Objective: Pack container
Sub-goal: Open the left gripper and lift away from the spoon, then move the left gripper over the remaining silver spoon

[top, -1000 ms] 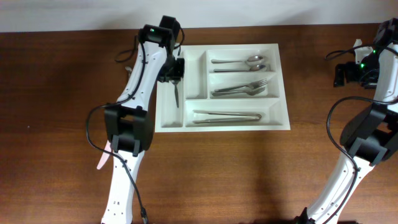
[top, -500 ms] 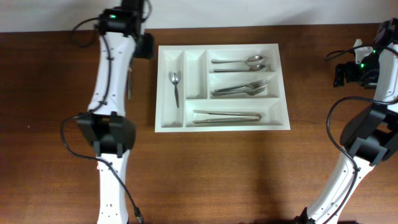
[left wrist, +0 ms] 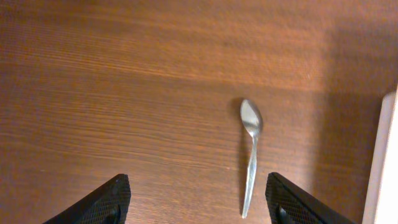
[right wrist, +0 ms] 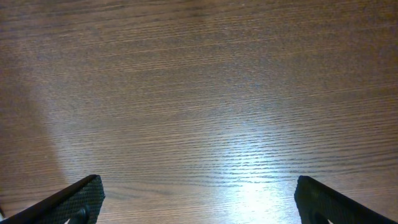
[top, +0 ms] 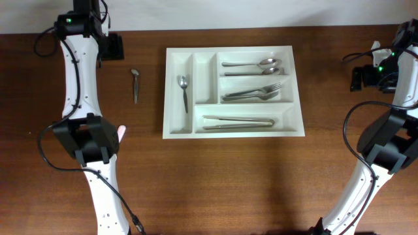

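The tray (top: 233, 132) sits between my two claws, well off to the right of my left one and to the left of my right one. Its narrow slot nearest my left claw holds one small spoon (top: 183, 90); the slot beside that is bare. Of the three long slots, the farthest holds spoons (top: 251, 64), the middle one forks (top: 255, 93), and the nearest some long silver pieces (top: 238, 121) that I cannot name for sure.

My left claw (left wrist: 196, 199) stands partly open with nothing in it, over the bare table (top: 215, 176). Another spoon (left wrist: 250, 155) lies flat on the wood just ahead of it, closer to my right finger than to my left, bowl pointing away from me, touching neither finger. Beyond it, at the far right of my wrist view, I catch the tray's white edge.

My right claw (right wrist: 198, 196) is spread wide and holds nothing, with only wood grain ahead of it.
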